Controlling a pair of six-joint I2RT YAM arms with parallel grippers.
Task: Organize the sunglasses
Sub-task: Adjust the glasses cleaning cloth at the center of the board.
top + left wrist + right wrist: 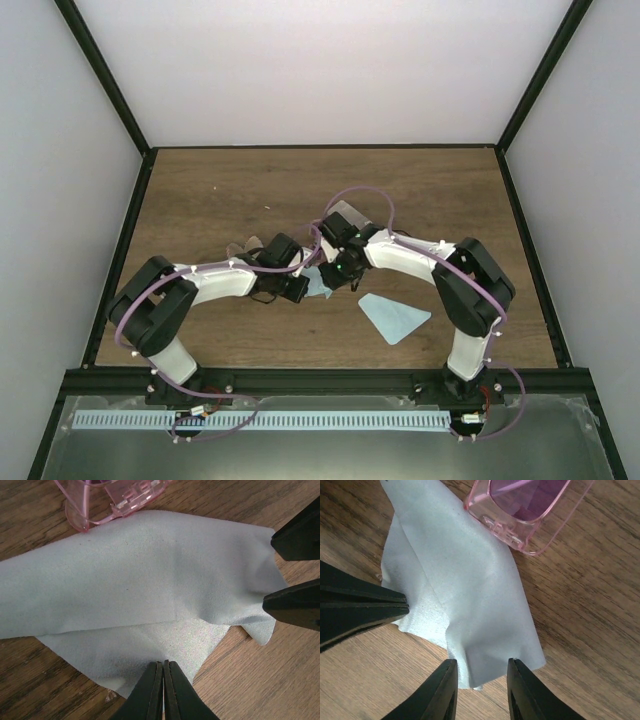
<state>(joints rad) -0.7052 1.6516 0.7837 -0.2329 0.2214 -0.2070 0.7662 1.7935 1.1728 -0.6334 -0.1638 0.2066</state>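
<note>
— Looking across the brown wood-grain table [250, 190], where does everything lie?

— A light blue microfibre cloth [465, 590] lies loosely folded mid-table, between the two arms. The pink translucent plastic sunglasses with purple lenses [530, 510] rest on the wood at its far edge, touching it.

— And the hands?

— The left gripper [163, 666] is pressed fully together, seemingly pinching the cloth's hem. The right gripper [481, 662] stands partly parted astride the cloth's near corner and clamps nothing. The sunglasses lie beyond its fingertips, across the cloth, outside the jaws.

— How will the sunglasses handle?

— Light, I judge, and stiff but brittle, with glossy lenses that slip and smudge. Take the thick frame corner by the hinge, gently, never the lenses.
</note>
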